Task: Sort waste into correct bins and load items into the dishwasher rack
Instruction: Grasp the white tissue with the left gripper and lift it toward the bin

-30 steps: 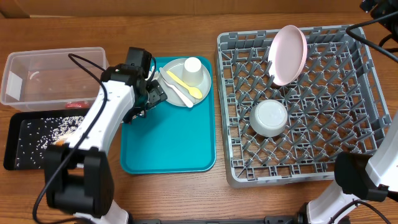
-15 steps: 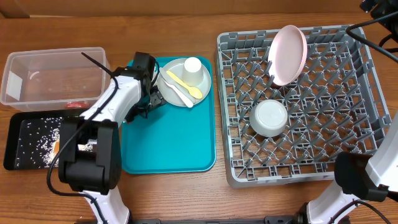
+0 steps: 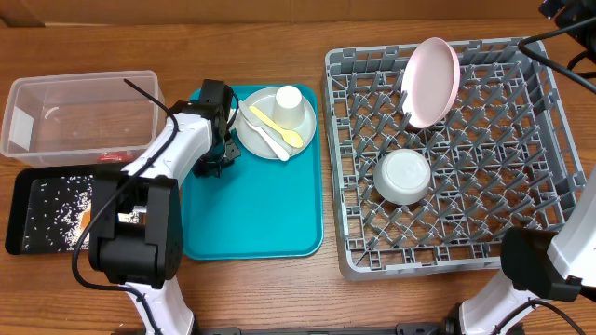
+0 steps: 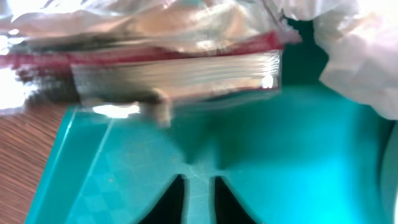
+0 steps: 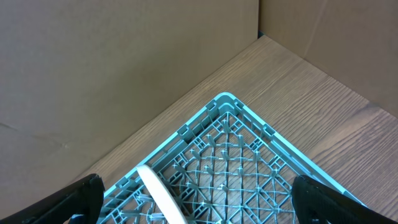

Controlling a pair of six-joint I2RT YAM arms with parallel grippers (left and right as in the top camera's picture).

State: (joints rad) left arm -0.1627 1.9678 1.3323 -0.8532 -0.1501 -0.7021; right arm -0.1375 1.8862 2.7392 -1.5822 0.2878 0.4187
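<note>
My left gripper (image 3: pixel 220 154) is low over the left edge of the teal tray (image 3: pixel 251 214). In the left wrist view its jaws (image 4: pixel 199 182) stand nearly together, only tray showing in the slit. Just ahead lie a red-and-white packet (image 4: pixel 180 65), silver foil (image 4: pixel 149 18) and crumpled white tissue (image 4: pixel 364 56). A grey plate (image 3: pixel 259 141) on the tray carries the white cup (image 3: pixel 290 107), yellow spoon (image 3: pixel 277 127) and white utensil (image 3: pixel 268 140). The dishwasher rack (image 3: pixel 447 251) holds the upright pink plate (image 3: pixel 432 82) and an upturned bowl (image 3: pixel 402 177). My right gripper (image 5: pixel 199 205) hangs open above the rack's corner (image 5: pixel 249 155).
The clear tub (image 3: pixel 79 116) stands at the far left with a red packet (image 3: pixel 113 156) by its near wall. In front of it the black tray (image 3: pixel 28 223) holds white grains and an orange cube (image 3: pixel 86 216). A cardboard wall backs the table.
My left gripper's jaws have gone from wide open to almost together at the tray's left edge, and the left arm has swung in closer. The right arm has not moved.
</note>
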